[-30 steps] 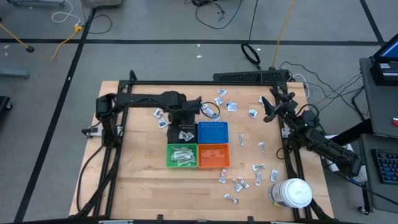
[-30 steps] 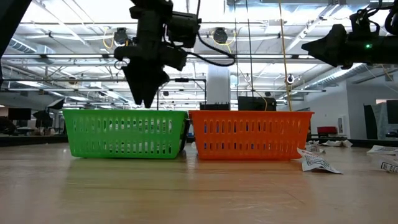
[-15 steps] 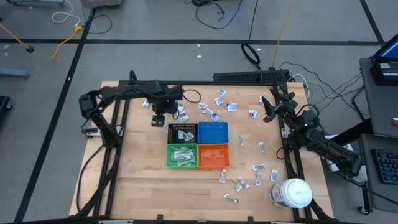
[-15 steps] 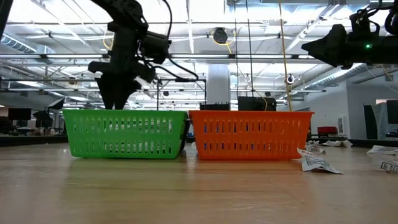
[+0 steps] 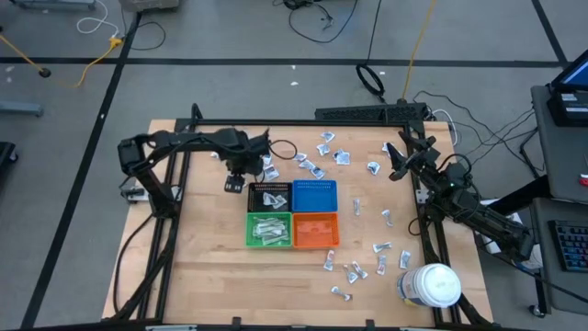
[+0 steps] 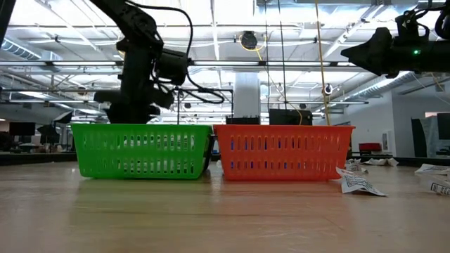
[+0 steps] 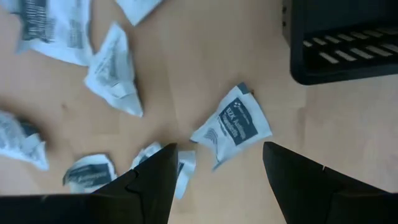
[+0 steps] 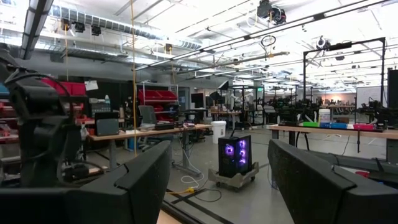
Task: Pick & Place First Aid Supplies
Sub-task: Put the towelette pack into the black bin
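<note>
Pale wood forms the large table top [image 5: 211, 276], seen whole only from above. Four small square slotted bins sit at its middle, black [image 5: 270, 195], blue [image 5: 314, 195], green [image 5: 269, 230] and orange [image 5: 316, 230]; the level view shows only the green [image 6: 143, 150] and orange [image 6: 283, 152] ones, which hide the other two. A large white round jar [image 5: 430, 285] stands at the near right corner.

The left gripper [image 5: 237, 171] hangs low just left of the black bin's far side; its wrist view shows the fingers [image 7: 146, 180] parted with nothing between them, above a small white wrapped packet with blue print [image 7: 232, 126]. About six packets lie in that view, some cut off. More small packets [image 5: 323, 147] are scattered across the far and right table, too small to count.

The right gripper [image 5: 396, 162] waits at the far right edge, spread wide and empty.
</note>
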`<move>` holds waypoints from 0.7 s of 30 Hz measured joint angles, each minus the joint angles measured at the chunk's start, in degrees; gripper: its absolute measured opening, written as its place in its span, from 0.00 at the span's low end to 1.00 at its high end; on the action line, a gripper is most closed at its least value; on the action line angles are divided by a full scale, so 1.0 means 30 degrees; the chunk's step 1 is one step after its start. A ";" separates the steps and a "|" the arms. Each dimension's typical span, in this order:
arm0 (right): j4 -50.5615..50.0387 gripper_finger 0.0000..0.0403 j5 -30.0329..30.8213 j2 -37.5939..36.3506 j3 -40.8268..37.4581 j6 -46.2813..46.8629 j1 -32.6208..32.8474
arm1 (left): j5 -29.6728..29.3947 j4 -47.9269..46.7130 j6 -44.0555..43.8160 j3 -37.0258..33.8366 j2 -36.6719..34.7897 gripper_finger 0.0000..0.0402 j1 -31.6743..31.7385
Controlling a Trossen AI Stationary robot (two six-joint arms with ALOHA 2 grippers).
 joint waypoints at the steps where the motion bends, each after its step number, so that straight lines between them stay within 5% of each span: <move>1: 0.0006 0.65 0.0000 0.0000 -0.0001 0.0000 0.0000 | -0.0019 0.0298 0.0032 -0.0298 -0.0005 0.60 -0.0094; 15: 0.0005 0.65 0.0000 0.0005 0.0005 0.0000 0.0000 | 0.0320 0.3805 0.1627 -0.3338 -0.0018 0.59 -0.0206; 21: 0.0005 0.65 0.0000 0.0000 0.0002 0.0000 0.0000 | 0.0542 0.3816 0.2084 -0.3632 -0.0064 0.41 -0.0155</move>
